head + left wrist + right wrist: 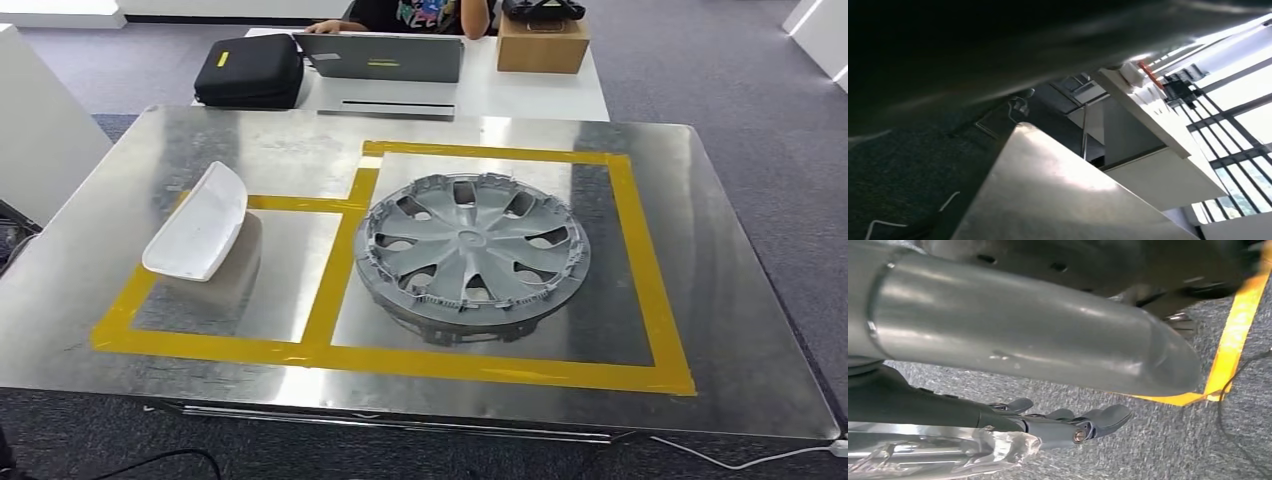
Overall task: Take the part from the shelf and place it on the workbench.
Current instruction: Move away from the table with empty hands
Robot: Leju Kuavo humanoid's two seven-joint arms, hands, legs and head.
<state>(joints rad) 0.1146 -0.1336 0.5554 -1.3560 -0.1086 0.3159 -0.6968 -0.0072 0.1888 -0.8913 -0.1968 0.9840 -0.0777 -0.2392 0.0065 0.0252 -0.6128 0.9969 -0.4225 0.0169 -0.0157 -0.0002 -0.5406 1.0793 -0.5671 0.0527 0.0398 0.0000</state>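
A grey wheel cover (pixel 470 250) lies flat on the steel workbench (pixel 740 330), inside the larger rectangle of yellow tape (pixel 400 360). A white curved part (pixel 197 222) rests directly on the steel in the smaller taped box to the left. In the right wrist view my right hand (pixel 1068 422) hangs over grey carpet, its fingers stretched out and holding nothing, beneath a silver tube of my arm. The left wrist view looks along the workbench's shiny surface (pixel 1048 190) from low beside it.
Behind the workbench stands a white table with a black case (pixel 250 70), a laptop (pixel 385 57) and a cardboard box (pixel 541 42); a person sits at it. A white cabinet (pixel 40 130) stands at the left. Yellow floor tape (pixel 1235 335) and cables lie on the carpet.
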